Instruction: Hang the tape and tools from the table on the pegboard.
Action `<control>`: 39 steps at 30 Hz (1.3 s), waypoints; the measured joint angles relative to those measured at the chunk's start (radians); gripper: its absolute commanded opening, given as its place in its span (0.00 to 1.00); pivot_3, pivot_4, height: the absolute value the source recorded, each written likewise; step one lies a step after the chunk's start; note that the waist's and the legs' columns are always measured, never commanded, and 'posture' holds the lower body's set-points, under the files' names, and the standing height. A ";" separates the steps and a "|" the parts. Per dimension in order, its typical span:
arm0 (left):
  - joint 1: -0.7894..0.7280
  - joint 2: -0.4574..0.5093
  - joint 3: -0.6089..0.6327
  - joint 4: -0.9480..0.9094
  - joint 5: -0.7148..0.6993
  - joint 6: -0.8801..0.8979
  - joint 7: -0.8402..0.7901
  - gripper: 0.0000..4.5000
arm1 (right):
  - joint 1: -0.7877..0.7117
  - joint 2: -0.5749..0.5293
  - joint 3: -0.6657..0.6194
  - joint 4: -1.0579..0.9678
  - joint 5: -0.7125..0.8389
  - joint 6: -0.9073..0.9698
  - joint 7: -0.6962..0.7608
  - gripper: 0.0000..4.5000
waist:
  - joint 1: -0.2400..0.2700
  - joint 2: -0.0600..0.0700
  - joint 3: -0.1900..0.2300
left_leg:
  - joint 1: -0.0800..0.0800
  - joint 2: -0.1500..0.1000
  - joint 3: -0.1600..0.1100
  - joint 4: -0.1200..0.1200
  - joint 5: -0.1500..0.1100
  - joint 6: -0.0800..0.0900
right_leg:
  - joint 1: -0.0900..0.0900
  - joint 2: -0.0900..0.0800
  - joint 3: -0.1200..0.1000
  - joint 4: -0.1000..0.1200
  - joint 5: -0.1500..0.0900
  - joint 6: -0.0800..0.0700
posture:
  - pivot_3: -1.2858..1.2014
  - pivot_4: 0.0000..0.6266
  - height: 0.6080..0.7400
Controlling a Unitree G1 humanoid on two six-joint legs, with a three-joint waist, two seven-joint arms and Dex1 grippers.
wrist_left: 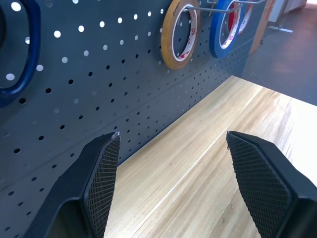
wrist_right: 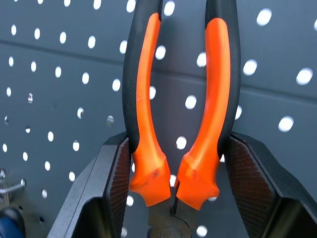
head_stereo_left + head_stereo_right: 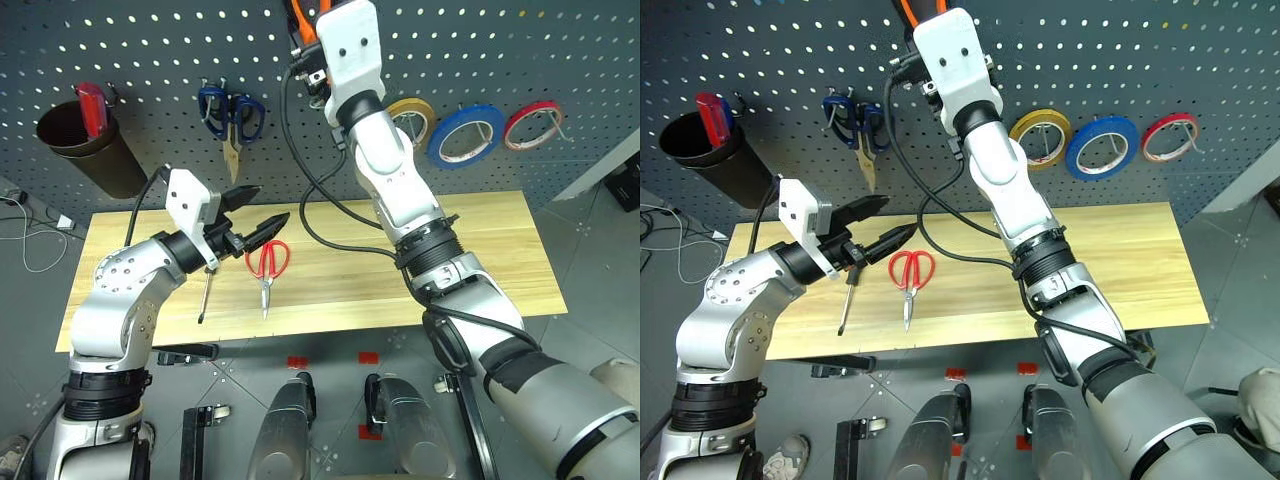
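A: Pliers first: clamped between the pads of the right gripper, orange-and-black arms pointing up along the pegboard, nose down toward the wrist. Why held like that?

B: Probably to keep the fork between the arms free for slipping over a hook. Gripped low, close to the joint, leaving the open end unblocked.

A: And the left gripper?

B: Jaws apart, holding nothing. Hovering roughly level above the table, just over the screwdriver and the red-looped scissors. Likely parked there to stay clear of the right arm's reach, yet near the next pick.

A: Where to look for the tape?

B: Up on the board already, hung on a hook just beside the yellow ring. No more work there, seemingly.

A: Remaining, then?

B: Judging by the layout: hang the pliers, then fetch scissors and screwdriver, both lying flat on the wood, side by side, apart.
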 measured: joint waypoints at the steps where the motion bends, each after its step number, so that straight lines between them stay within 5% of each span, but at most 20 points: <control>1: 0.003 0.000 0.000 0.000 0.000 0.000 0.000 0.80 | 0.001 0.004 -0.001 0.007 0.000 -0.006 -0.005 0.56 | 0.000 0.000 0.002 | 0.000 0.000 0.000 0.000 0.000 0.000 | 0.000 0.000 0.000 0.000 0.000 0.000 | 0.56 0.62 1.00; 13: 0.049 -0.024 -0.007 0.042 0.046 -0.001 0.042 0.80 | 0.136 0.023 0.009 -0.044 -0.033 0.028 -0.058 0.56 | 0.009 0.001 0.008 | 0.000 0.000 -0.001 0.000 0.000 0.000 | 0.000 0.000 0.000 0.000 0.000 0.000 | 0.55 0.63 1.00; 19: 0.080 -0.081 -0.068 0.068 0.120 0.004 0.117 0.84 | 0.243 0.040 0.004 -0.243 0.008 0.175 -0.012 0.99 | 0.010 0.001 0.008 | 0.000 0.000 0.000 0.000 0.000 0.000 | 0.000 0.000 0.000 0.000 0.000 0.000 | 0.54 0.61 1.00; 22: 0.106 -0.092 -0.079 0.067 0.153 0.032 0.174 0.99 | 0.348 0.039 0.021 -0.399 0.024 0.312 0.047 1.00 | 0.009 0.001 0.008 | 0.000 0.000 -0.001 0.000 0.000 0.001 | 0.000 0.000 0.000 0.000 0.000 0.000 | 0.53 0.61 1.00; 31: 0.201 -0.165 -0.105 0.053 0.265 0.339 0.440 1.00 | 0.783 -0.135 0.112 -1.066 0.290 0.891 0.375 1.00 | 0.011 0.000 0.008 | 0.000 0.000 -0.003 0.001 -0.004 0.006 | 0.001 0.000 0.000 0.000 -0.001 0.001 | 0.53 0.61 1.00; 39: 0.125 -0.276 -0.141 0.179 0.334 0.390 0.554 1.00 | 0.866 -0.268 0.142 -1.219 0.410 1.086 0.487 1.00 | 0.018 0.000 0.008 | 0.000 0.000 -0.002 0.002 -0.004 0.006 | 0.001 0.000 -0.001 0.001 -0.002 0.005 | 0.52 0.60 1.00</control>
